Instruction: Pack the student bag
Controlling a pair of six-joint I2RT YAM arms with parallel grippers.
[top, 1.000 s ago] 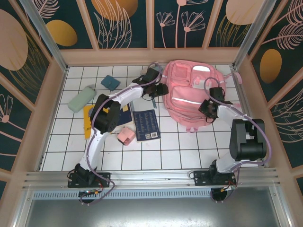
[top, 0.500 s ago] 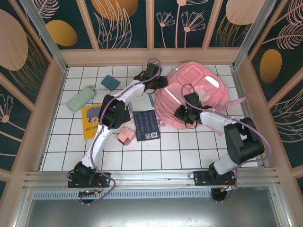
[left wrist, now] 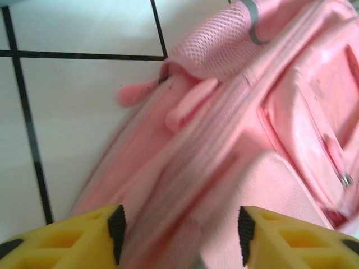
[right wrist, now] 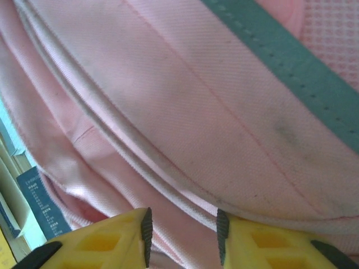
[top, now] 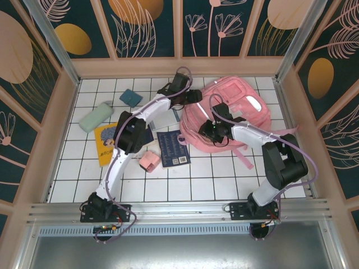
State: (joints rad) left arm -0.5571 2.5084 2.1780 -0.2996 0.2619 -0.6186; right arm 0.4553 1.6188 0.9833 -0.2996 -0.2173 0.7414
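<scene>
Pink student bag (top: 241, 109) tipped on its side, far-right part of tiled table (top: 185, 179). L gripper (top: 189, 96) at bag's far-left edge, jaws half-spread, nothing held btwn. R gripper (top: 208, 130) on near-left side, jaws narrow, pinching nothing. Dark blue book (top: 173, 147) just beside bag.

Mint case (top: 96, 117), teal pad (top: 130, 97), yellow book (top: 104, 144), navy book (top: 173, 148) and pink box (top: 150, 162) lie on tiles (top: 196, 179).

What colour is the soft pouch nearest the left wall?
The pouch is pale mint green, clearest in the top external view.
</scene>
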